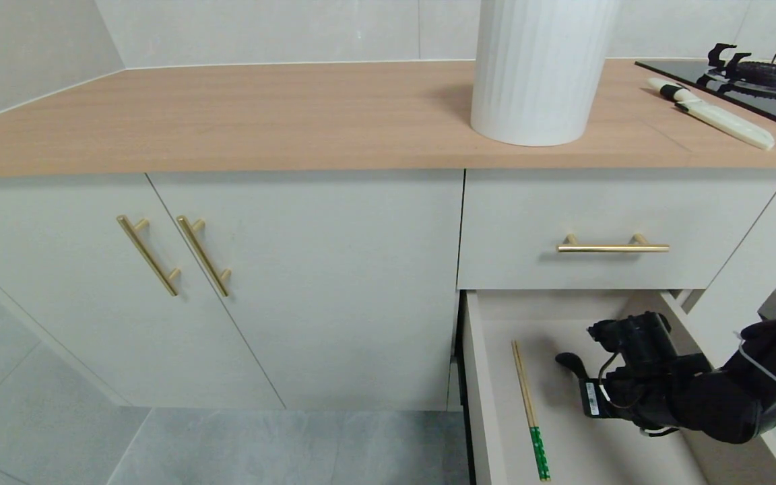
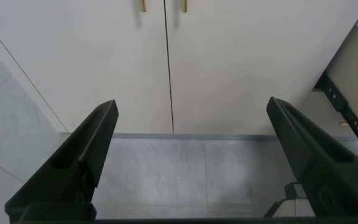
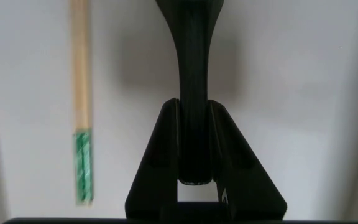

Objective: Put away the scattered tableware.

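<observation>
The lower drawer (image 1: 479,384) stands pulled open at the lower right. On its floor lies a pair of wooden chopsticks (image 1: 528,411) (image 3: 81,93) with green ends. My right gripper (image 1: 593,370) (image 3: 194,143) is inside the drawer, beside the chopsticks, shut on the handle of a black spoon-like utensil (image 1: 568,364) (image 3: 191,68) just above the drawer floor. My left gripper (image 2: 191,106) hangs open with nothing between its fingers, facing the cabinet doors and the floor.
On the wooden counter stand a tall white ribbed container (image 1: 536,74), a cream-handled knife (image 1: 718,114) and a black gas stove (image 1: 765,81) at the far right. The upper drawer with its gold handle (image 1: 613,247) is closed above the open one.
</observation>
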